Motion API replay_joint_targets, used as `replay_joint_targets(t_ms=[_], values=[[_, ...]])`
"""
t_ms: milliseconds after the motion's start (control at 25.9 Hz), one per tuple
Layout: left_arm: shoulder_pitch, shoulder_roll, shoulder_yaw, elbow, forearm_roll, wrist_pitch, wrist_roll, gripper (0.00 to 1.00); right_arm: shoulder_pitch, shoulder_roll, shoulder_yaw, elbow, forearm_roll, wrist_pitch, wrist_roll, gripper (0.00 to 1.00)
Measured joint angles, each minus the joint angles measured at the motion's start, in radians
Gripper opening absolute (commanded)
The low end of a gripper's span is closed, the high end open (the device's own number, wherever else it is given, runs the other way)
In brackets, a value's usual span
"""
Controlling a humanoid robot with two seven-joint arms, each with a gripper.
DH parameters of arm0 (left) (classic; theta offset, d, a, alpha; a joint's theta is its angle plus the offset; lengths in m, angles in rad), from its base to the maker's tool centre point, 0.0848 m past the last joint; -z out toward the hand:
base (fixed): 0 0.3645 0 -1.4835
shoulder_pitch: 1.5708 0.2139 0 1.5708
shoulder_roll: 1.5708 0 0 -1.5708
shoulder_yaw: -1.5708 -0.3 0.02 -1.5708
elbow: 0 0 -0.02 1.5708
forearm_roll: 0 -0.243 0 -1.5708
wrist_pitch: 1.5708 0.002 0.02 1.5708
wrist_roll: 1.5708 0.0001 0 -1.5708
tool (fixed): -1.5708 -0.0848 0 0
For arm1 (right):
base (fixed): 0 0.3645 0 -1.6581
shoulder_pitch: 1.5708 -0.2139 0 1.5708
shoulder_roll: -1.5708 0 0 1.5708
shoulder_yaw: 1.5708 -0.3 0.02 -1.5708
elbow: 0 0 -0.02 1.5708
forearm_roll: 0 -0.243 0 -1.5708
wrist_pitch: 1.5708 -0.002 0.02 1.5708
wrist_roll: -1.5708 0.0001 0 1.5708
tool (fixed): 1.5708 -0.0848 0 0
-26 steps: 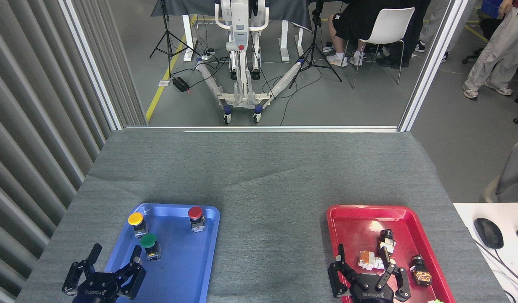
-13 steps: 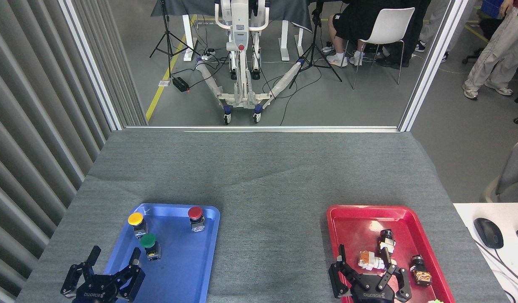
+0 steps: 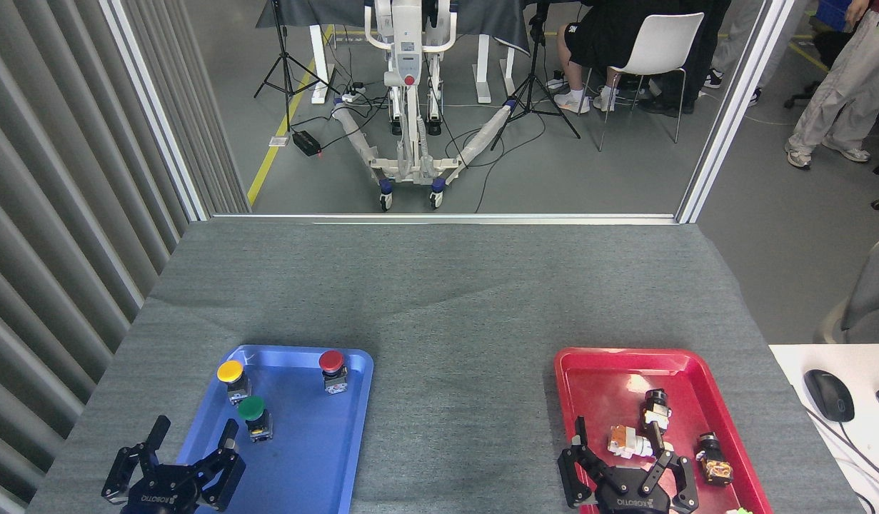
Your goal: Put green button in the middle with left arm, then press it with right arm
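Green button (image 3: 252,408) sits untouched in the blue tray (image 3: 318,457), not yet in the middle (image 3: 460,400). Over 1 second both grippers held still — left gripper (image 3: 193,448) and right gripper (image 3: 628,450), jaws spread, hold nothing — so the pick hasn't begun.

Beyond the grey woven-textured surface (image 3: 439,285), a white-framed opening (image 3: 725,107) shows a smooth grey floor (image 3: 589,178) with a yellow line (image 3: 275,143), black tripods (image 3: 285,64), a white wheeled stand (image 3: 409,107), a white chair (image 3: 657,46), and grey ribbed wall panels (image 3: 53,214) at left.
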Motion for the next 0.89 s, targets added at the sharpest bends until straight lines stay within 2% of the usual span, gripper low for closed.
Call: replay_joint_targets(t_ms=[541, 696, 889], values=[[-0.002, -0.005, -0.007, 0.004, -0.003, -0.031, -0.002, 0.99, -0.001, 0.003, 0.000, 0.000, 0.013, 0.000, -0.001, 1.00], [-0.019, -0.008, -0.067, 0.041, -0.016, 0.053, -0.007, 0.99, -0.001, 0.003, 0.000, 0.000, 0.014, -0.002, -0.002, 1.00], [-0.090, -0.010, -0.158, 0.188, -0.034, 0.146, -0.010, 0.99, 0.000, 0.003, 0.000, 0.000, 0.014, -0.002, -0.002, 1.00]])
